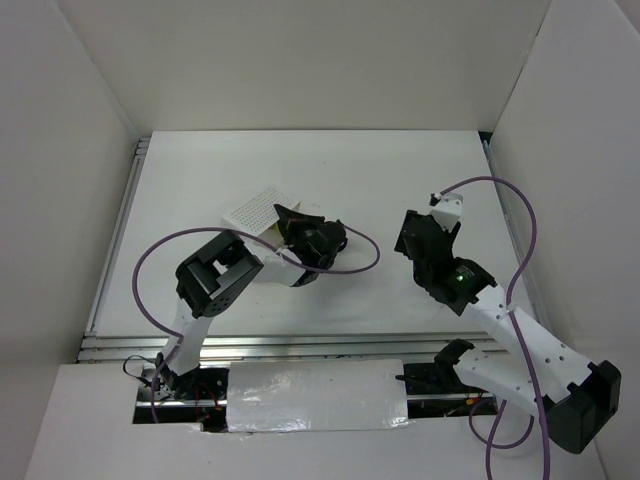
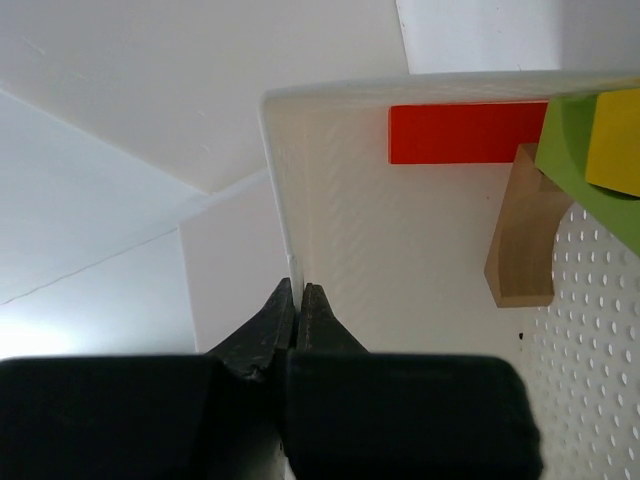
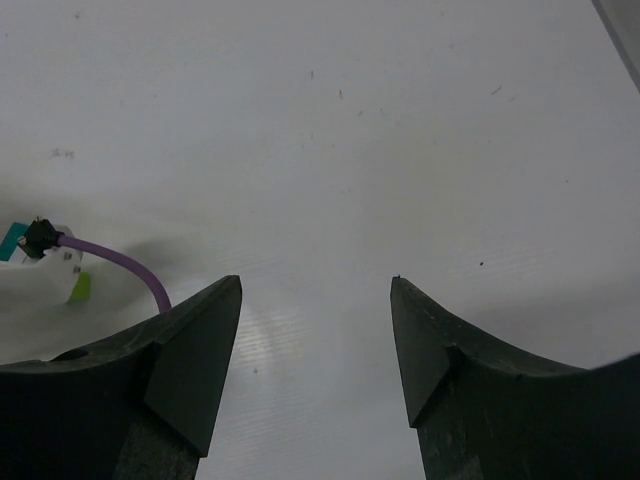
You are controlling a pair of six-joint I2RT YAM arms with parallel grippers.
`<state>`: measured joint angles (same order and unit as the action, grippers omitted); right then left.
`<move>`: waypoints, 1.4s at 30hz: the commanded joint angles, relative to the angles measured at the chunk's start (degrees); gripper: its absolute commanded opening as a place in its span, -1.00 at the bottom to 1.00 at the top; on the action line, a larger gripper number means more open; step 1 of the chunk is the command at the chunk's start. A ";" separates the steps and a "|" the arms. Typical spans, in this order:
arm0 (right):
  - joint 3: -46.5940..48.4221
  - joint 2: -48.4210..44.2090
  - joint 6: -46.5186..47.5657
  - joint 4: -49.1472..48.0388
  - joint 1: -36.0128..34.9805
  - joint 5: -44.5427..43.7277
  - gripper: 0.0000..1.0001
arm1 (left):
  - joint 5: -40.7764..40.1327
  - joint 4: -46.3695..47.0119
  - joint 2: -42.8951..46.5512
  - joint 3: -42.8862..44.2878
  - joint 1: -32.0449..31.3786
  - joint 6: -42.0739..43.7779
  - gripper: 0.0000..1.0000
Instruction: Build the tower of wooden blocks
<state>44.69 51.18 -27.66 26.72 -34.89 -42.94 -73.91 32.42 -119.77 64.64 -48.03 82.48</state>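
The left gripper [image 2: 298, 292] has its fingers pressed together on the thin rim of the white box [image 2: 340, 200], with a pale sliver of the wall showing between the tips. In the left wrist view the wood blocks are bunched in the box's far corner, toward 1 and 2 o'clock from the fingertips. The red block [image 2: 465, 133] lies flat along the far wall. The tan arch block [image 2: 525, 240] sits just under the red one's right end, its curve opening toward 3 o'clock. The green block [image 2: 570, 160] overlaps the arch's upper edge, and the yellow block [image 2: 618, 140] rests on the green one (both run off the frame, so their full shapes cannot be told). A dotted, perforated face of the box shows at 4 o'clock. From the top camera the box sits left of the middle of the table [image 1: 330, 170], at 10 o'clock from the left wrist, its perforated side facing up and the blocks hidden. The right gripper [image 3: 315, 285] is well apart at 3 o'clock from the box. Its fingers are spread with nothing between them, above bare tabletop, and a purple cable [image 3: 115, 262] curves in at 9 o'clock in its own view.
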 commanded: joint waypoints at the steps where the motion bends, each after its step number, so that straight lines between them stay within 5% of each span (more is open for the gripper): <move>1: 0.67 0.06 -0.91 0.44 -0.61 -2.06 0.38 | 6.85 -11.51 -4.60 -2.77 -0.92 0.66 -1.00; 9: 1.37 0.85 -1.69 1.93 -0.79 -3.64 0.37 | 0.97 -11.87 -0.83 0.13 5.30 1.72 -1.00; 13: 1.19 0.76 -1.52 1.58 -0.88 -4.00 0.38 | -2.20 -5.18 1.02 -1.10 9.27 9.18 -1.00; 17: 1.54 1.64 -1.61 2.01 -0.88 -4.52 0.37 | -1.42 -9.74 0.59 0.14 7.96 4.98 -1.00; 28: 1.90 3.05 -1.70 2.19 -0.96 -4.87 0.38 | -5.45 -3.17 -0.21 -0.31 3.04 9.72 -1.00; 30: 1.98 2.88 -1.96 2.55 -1.05 -5.14 0.38 | -4.59 -8.49 0.32 0.83 2.85 4.49 -1.00; 32: 1.81 2.61 -2.13 2.55 -1.05 -5.23 0.37 | -3.00 -13.25 0.93 0.67 4.08 2.17 -1.00; 35: 1.63 2.00 -1.96 2.37 -1.05 -5.31 0.38 | -3.43 -6.70 1.29 -1.44 6.98 7.41 -1.00; 42: 2.25 3.40 -2.13 2.63 -1.05 -6.45 0.38 | -5.28 -7.72 4.18 1.63 10.23 6.56 -1.00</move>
<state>44.69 54.17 -28.93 28.51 -35.48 -46.63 -79.20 26.39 -118.50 65.06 -38.57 88.38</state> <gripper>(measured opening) 0.692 0.066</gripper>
